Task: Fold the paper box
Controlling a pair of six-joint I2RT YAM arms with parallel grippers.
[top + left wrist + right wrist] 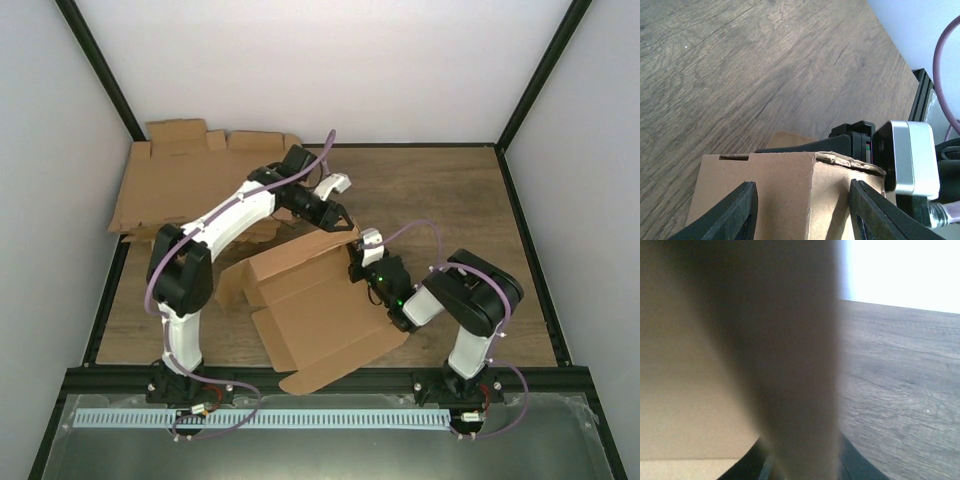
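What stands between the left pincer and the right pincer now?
A raised wall of the paper box, seen in the left wrist view, with the right pincer behind it.

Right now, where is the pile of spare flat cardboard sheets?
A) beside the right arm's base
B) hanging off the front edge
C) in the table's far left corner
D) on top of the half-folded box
C: the top view shows the pile of flat blanks lying in the far left corner by the walls, while the paper box sits mid-table between the arms.
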